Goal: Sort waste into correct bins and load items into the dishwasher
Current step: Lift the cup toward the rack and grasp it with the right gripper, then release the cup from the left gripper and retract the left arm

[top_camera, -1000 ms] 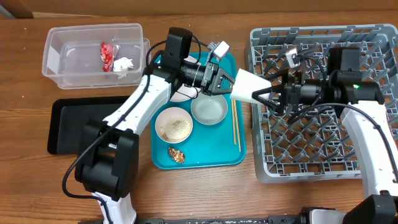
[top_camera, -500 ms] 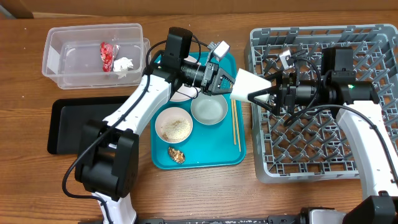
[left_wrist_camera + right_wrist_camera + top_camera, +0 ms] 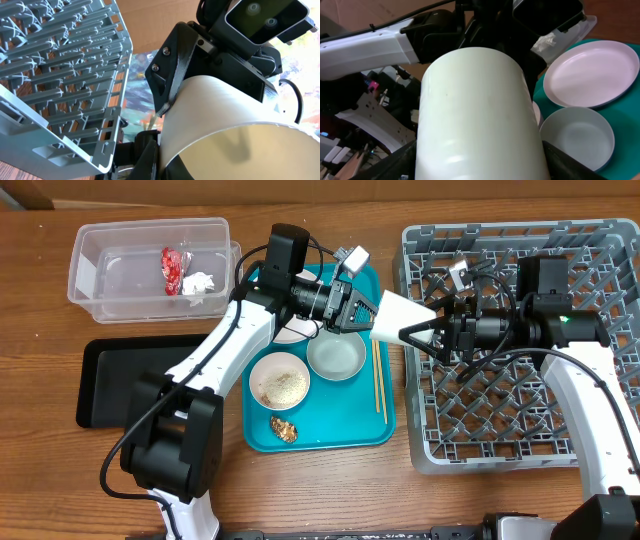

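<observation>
The white cup (image 3: 400, 318) hangs on its side between both grippers, above the gap between the teal tray and the grey dish rack (image 3: 600, 440). My left gripper (image 3: 365, 310) is shut on its wide rim, seen close in the left wrist view (image 3: 225, 120). My right gripper (image 3: 425, 330) is open with a finger on each side of the cup's narrow end (image 3: 480, 115). The white bowl holding rice (image 3: 280, 380), the grey-blue bowl (image 3: 336, 356), the chopsticks (image 3: 379, 380) and the brown scrap (image 3: 284, 427) lie on the teal tray. The plate (image 3: 592, 72) is mostly hidden under my left arm.
The teal tray (image 3: 340, 430) sits mid-table. The clear tub (image 3: 100, 280) at the back left holds the red wrapper (image 3: 173, 268) and the tissue (image 3: 200, 283). The black tray (image 3: 120, 380) lies in front of it. The rack fills the right side.
My right gripper moved left until its fingers flanked the cup's narrow end, then stayed still. My left arm and the cup have not moved.
</observation>
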You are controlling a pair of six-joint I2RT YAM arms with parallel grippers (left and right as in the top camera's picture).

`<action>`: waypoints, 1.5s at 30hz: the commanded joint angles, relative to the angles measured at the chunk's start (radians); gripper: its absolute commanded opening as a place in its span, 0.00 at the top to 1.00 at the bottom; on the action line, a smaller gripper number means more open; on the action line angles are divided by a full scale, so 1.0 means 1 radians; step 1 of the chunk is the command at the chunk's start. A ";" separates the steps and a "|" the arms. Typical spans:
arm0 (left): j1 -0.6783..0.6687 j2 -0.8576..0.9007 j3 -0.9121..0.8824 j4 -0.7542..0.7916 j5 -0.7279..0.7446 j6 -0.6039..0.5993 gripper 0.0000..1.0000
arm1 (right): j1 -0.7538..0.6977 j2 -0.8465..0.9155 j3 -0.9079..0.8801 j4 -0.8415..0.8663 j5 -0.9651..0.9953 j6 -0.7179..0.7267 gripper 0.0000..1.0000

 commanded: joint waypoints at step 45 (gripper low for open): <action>0.209 -0.376 0.016 -0.791 -1.265 0.496 0.43 | -0.204 -0.002 0.315 -0.342 0.977 0.463 0.93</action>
